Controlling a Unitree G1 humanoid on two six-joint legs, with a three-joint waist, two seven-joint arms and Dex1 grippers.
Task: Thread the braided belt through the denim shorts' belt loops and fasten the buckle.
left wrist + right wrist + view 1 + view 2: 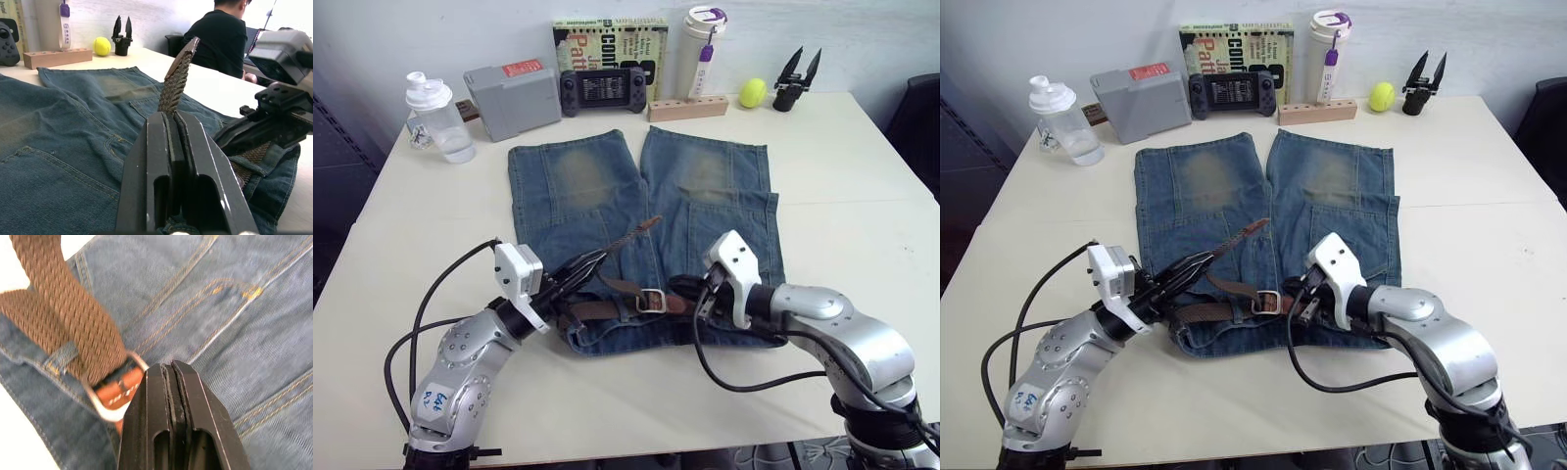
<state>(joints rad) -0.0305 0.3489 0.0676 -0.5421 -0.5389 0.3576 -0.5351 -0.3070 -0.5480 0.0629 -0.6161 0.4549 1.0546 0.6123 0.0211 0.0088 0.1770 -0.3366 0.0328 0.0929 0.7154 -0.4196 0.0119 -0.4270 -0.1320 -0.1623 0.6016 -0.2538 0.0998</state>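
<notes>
White table (pixel 862 211) has the denim shorts (pixel 705 211) spread flat, braided belt (pixel 607 311) running along their waistband with the buckle (pixel 651 301) mid-waist. Left gripper (pixel 595 259) is clamped on the belt's free end (sticking up over the shorts); right gripper (pixel 703 305), jaws together, sits just beside the buckle.

The denim shorts (pixel 607 191) are faded, matt twill cloth with raised orange stitching, and the braided belt (pixel 68 313) is a coarse woven brown strap ending in smooth tan leather at the shiny metal buckle (pixel 651 301). Both grippers' fingers (pixel 168 161) look like smooth, faintly glossy black plastic. The table (pixel 862 225) at centre right is plain and matt.
</notes>
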